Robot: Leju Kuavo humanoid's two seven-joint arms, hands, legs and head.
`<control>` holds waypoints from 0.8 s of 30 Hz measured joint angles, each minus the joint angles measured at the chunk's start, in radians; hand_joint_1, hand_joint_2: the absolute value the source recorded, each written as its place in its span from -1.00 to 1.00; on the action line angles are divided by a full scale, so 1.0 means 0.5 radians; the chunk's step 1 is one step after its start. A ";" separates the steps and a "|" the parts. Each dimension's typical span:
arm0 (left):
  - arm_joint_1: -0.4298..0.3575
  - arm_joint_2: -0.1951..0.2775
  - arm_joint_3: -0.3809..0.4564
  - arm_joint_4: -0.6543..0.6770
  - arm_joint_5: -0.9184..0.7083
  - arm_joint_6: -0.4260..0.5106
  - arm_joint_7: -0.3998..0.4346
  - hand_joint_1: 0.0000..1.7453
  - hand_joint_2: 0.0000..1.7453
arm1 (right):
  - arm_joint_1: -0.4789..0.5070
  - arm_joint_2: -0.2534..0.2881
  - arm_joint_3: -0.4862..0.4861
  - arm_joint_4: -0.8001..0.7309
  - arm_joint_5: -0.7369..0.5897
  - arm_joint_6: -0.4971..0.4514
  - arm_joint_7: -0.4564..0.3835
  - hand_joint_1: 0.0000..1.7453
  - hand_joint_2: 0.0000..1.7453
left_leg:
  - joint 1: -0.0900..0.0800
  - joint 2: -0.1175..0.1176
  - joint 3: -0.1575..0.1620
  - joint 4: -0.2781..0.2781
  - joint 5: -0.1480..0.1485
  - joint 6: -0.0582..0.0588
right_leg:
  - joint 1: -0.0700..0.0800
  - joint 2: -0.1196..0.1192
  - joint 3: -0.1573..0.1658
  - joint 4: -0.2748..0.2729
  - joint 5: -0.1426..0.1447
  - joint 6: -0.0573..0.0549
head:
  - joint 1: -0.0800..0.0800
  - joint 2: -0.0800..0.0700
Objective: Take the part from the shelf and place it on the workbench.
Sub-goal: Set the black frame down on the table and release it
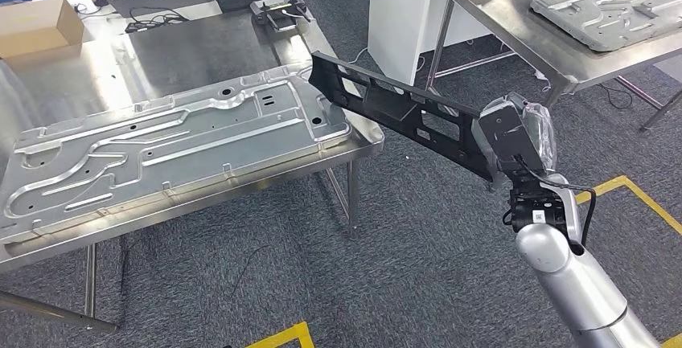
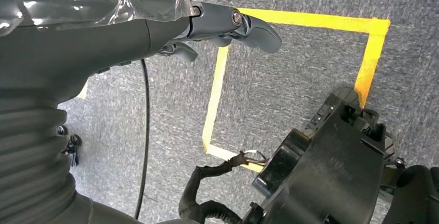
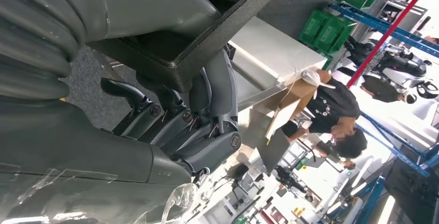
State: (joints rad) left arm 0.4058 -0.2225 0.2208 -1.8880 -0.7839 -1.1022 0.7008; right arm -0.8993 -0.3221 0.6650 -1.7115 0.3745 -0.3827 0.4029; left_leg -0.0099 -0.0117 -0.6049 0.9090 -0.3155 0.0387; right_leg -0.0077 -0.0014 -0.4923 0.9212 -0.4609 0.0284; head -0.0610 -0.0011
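From the head view we see our right robot hand [image 1: 515,141] gripping one end of the long black part [image 1: 394,111], whose far end hangs over the corner of the steel surface [image 1: 366,135] beside a stamped metal panel [image 1: 169,151]. At the left wrist, our left robot hand [image 2: 207,27] holds nothing, fingers loosely extended above yellow floor tape [image 2: 295,19]. At the right wrist, fingers [image 3: 207,105] wrap the part's edge.

Right hand [image 1: 515,143] grips, arm raised; left hand [image 2: 228,27] hangs empty.

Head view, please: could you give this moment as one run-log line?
right hand: grips black part | part: in air, far end over workbench corner, above metal panel | left hand: holds nothing
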 joint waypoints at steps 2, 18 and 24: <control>-0.002 -0.007 0.007 0.002 -0.005 -0.003 0.000 -1.00 1.00 | 0.000 -0.001 0.000 0.000 -0.003 0.011 0.006 1.00 1.00 | 0.000 0.000 0.000 0.000 0.000 0.000 | 0.000 0.000 0.000 0.000 0.000 0.000 | 0.000 0.000; -0.079 -0.033 0.041 0.023 -0.044 -0.029 0.000 -1.00 1.00 | 0.001 0.147 0.052 0.063 -0.031 -0.031 -0.147 1.00 1.00 | -0.001 -0.001 0.000 0.000 0.000 0.000 | 0.002 -0.001 0.002 0.000 0.000 0.000 | 0.000 0.000; -0.112 -0.037 0.039 0.039 -0.016 -0.024 -0.001 -1.00 1.00 | 0.021 0.280 0.127 0.132 -0.035 -0.038 -0.331 1.00 1.00 | -0.001 0.000 0.001 -0.001 0.000 0.000 | 0.005 0.000 0.002 0.000 -0.001 -0.001 | -0.001 0.000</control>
State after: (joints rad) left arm 0.3500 -0.2412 0.2404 -1.8683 -0.7919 -1.1144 0.7005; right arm -0.8886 -0.1821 0.7284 -1.6456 0.3570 -0.4015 0.2375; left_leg -0.0103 -0.0120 -0.6045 0.9087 -0.3155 0.0386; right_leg -0.0051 -0.0016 -0.4914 0.9213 -0.4612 0.0279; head -0.0613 -0.0011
